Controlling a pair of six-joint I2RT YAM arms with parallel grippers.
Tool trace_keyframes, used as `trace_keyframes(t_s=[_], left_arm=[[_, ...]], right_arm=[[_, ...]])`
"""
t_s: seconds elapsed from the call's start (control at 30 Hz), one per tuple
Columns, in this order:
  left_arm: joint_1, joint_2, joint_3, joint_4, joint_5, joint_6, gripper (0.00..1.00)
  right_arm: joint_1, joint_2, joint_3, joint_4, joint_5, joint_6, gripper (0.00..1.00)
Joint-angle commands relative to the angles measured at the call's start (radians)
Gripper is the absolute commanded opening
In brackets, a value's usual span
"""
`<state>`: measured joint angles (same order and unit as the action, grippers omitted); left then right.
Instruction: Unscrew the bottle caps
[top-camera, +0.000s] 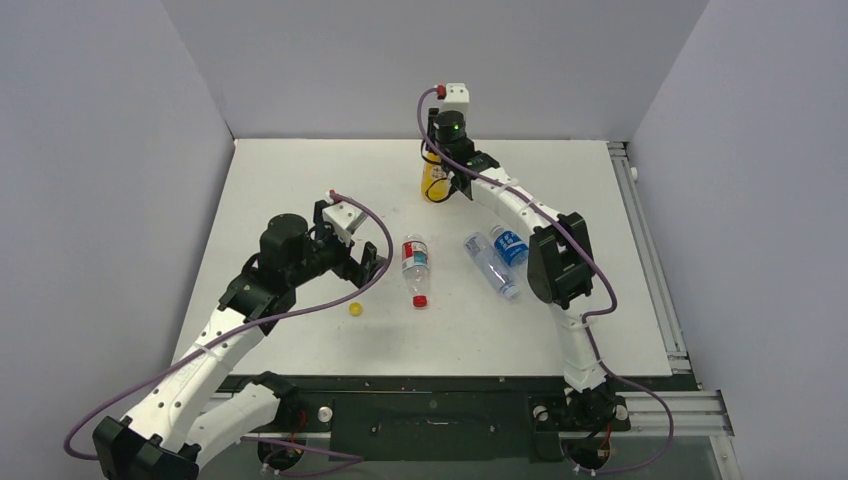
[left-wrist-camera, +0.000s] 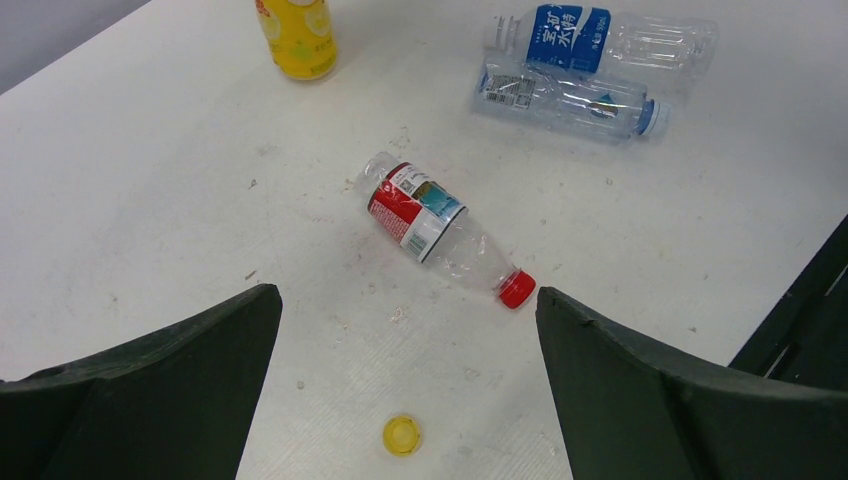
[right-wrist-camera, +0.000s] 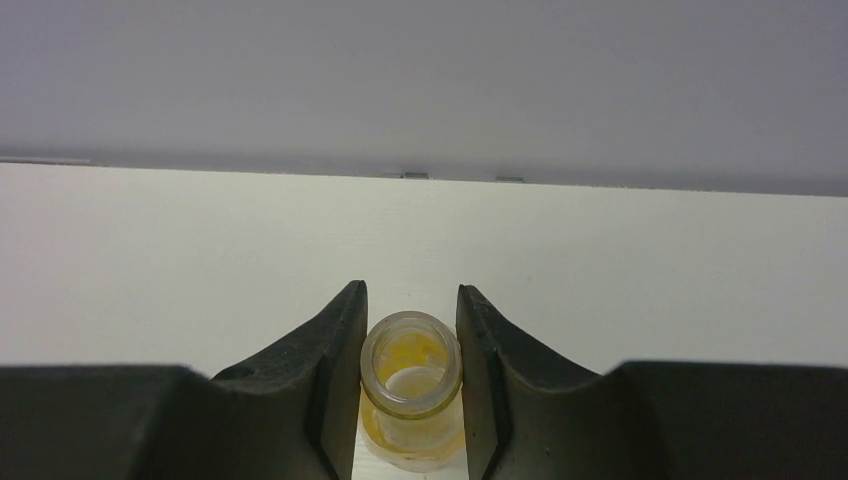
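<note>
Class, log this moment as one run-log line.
right gripper: shut on yellow bottle, uncapped | left gripper: open | yellow cap: loose on table | red cap: on red-label bottle

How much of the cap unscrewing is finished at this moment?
Done: the yellow cap lies loose; the juice bottle is open. In hand: the right gripper holds that bottle's neck; the left gripper is open. Left: the red cap, plus the plain bottle and the blue-label bottle.

Top view is overlooking the bench (top-camera: 300, 200); left wrist is sharing the patch beyond its tool (left-wrist-camera: 408, 300); right wrist is looking level.
</note>
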<state>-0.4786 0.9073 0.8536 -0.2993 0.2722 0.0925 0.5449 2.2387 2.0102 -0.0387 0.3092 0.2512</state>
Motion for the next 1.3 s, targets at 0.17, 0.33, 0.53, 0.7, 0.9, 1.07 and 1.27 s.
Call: trace_keyframes(t_s=[0.17,0.33,0.53,0.7,0.9,1.07,1.27], left_arm=[[0.006,-0.004,0.052,0.032,0.021,0.021,0.97],[0.006,-0.014,0.053,0.03,0.021,0.019,0.97],[0.006,-0.024,0.056,0.029,0.02,0.017,0.97],[0.006,-0.027,0.056,0.036,0.021,0.009,0.97],[0.006,-0.031,0.055,0.037,0.03,0.003,0.97],[0.006,-0.028,0.066,0.031,0.031,0.004,0.97],[0.007,-0.018,0.078,0.022,0.028,-0.005,0.97]], right_arm=[[0.022,-0.034,-0.073,0.071,0.011,-0.042,0.09],[0.021,-0.039,-0.084,0.069,-0.007,-0.031,0.34],[0.018,-0.054,-0.065,0.061,-0.026,-0.023,0.54],[0.018,-0.059,-0.04,0.044,-0.047,-0.026,0.69],[0.02,-0.08,-0.045,0.042,-0.047,-0.031,0.8],[0.021,-0.131,-0.062,0.015,0.007,-0.044,0.82],[0.037,-0.312,-0.288,0.052,0.069,-0.005,0.83]])
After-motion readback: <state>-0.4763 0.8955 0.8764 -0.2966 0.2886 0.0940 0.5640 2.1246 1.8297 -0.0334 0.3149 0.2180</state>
